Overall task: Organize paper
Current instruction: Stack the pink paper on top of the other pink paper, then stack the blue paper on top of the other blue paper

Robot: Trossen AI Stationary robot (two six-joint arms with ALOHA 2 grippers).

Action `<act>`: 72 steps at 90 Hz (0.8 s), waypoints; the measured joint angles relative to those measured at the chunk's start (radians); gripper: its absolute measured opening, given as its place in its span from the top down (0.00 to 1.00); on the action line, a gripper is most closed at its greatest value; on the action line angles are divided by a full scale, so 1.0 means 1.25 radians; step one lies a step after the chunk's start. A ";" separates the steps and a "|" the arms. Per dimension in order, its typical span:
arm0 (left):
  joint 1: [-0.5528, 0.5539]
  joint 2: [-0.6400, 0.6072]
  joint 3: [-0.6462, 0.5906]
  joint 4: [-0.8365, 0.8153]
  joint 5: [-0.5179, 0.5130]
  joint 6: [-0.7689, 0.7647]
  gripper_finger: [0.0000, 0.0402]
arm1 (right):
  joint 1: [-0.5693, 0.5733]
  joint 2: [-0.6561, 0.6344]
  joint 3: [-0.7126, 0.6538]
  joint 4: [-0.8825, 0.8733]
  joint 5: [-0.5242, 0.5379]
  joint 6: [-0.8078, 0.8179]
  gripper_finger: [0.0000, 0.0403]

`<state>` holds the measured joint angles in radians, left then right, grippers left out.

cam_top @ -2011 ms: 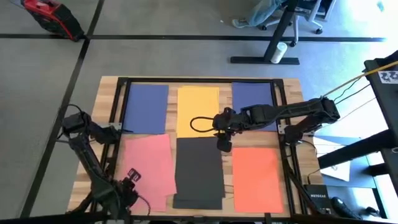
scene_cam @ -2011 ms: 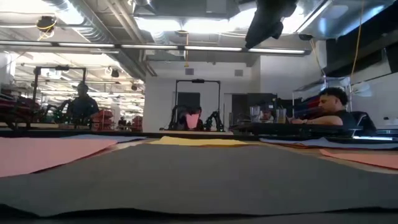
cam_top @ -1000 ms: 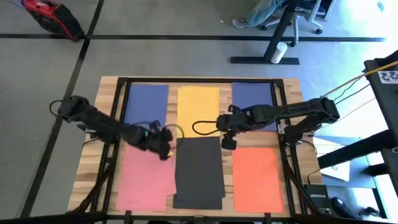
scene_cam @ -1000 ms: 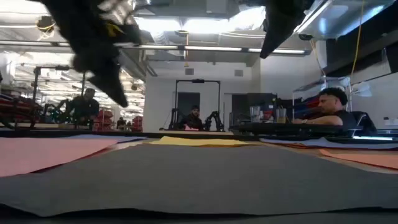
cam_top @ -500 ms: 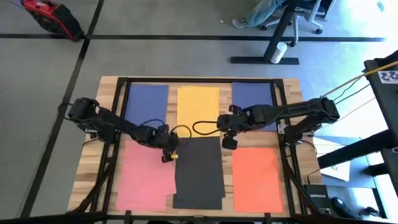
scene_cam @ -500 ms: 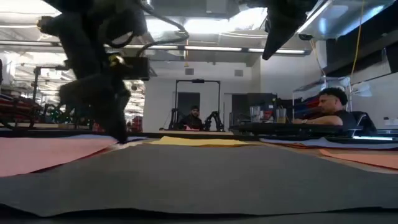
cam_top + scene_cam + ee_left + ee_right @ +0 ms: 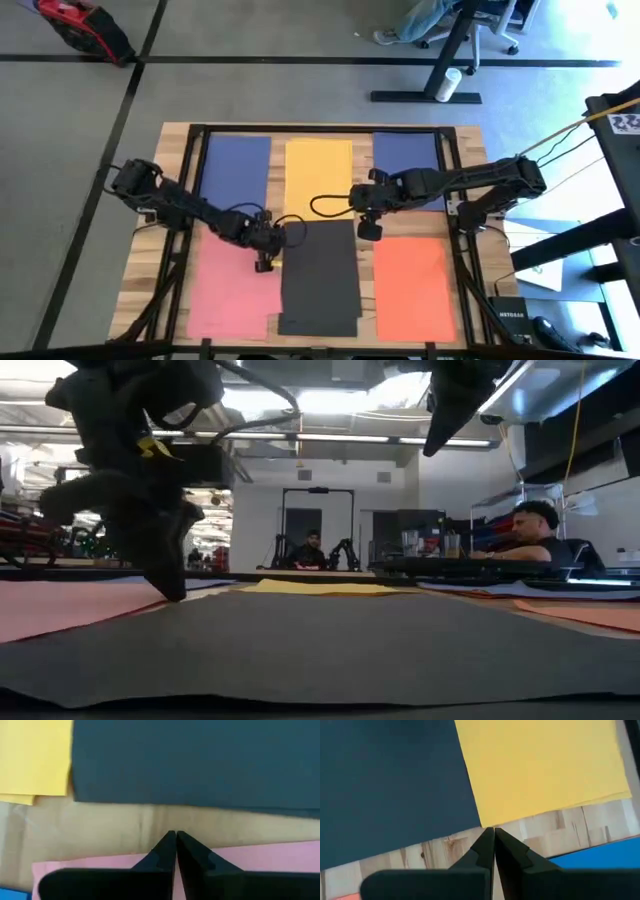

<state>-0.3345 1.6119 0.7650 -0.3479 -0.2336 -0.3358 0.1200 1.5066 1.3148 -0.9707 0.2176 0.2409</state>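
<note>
Paper, 6 stations on the table (image 7: 470,170), high view: blue sheet (image 7: 235,172) far left, yellow sheet (image 7: 318,175) far centre, second blue sheet (image 7: 402,160) far right, partly under the right arm; pink sheet (image 7: 232,290) near left, dark sheet (image 7: 320,280) near centre with another dark edge showing beneath it, orange sheet (image 7: 413,288) near right.

Left gripper (image 7: 265,262): fingers pressed together, empty, tips low over the pink sheet's far right corner, beside the dark sheet.

Right gripper (image 7: 367,231): fingers together, empty, at the gap where the yellow and dark sheets' corners meet.

Handling, judged: thin, light, limp, flat on the wood, likely to slide. Best taken at a free corner or overhanging edge.
</note>
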 joint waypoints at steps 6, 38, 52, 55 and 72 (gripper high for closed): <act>-0.013 0.000 0.000 -0.006 0.007 -0.002 1.00 | 0.000 0.000 0.000 0.000 0.000 0.000 1.00; -0.070 -0.003 0.041 -0.070 0.041 -0.006 1.00 | 0.000 0.000 0.000 0.000 -0.022 -0.003 1.00; -0.075 -0.041 0.043 -0.037 0.009 -0.002 1.00 | 0.019 0.000 0.000 -0.005 0.015 -0.030 1.00; -0.073 -0.054 0.044 -0.027 0.000 0.000 1.00 | 0.022 0.000 -0.001 -0.008 0.022 -0.034 1.00; -0.047 -0.133 0.018 0.079 -0.027 0.046 1.00 | 0.030 -0.035 -0.097 0.058 0.030 -0.051 1.00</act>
<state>-0.3936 1.4452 0.7871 -0.2496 -0.2668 -0.2782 0.1571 1.4634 1.1936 -0.8979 0.2551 0.1770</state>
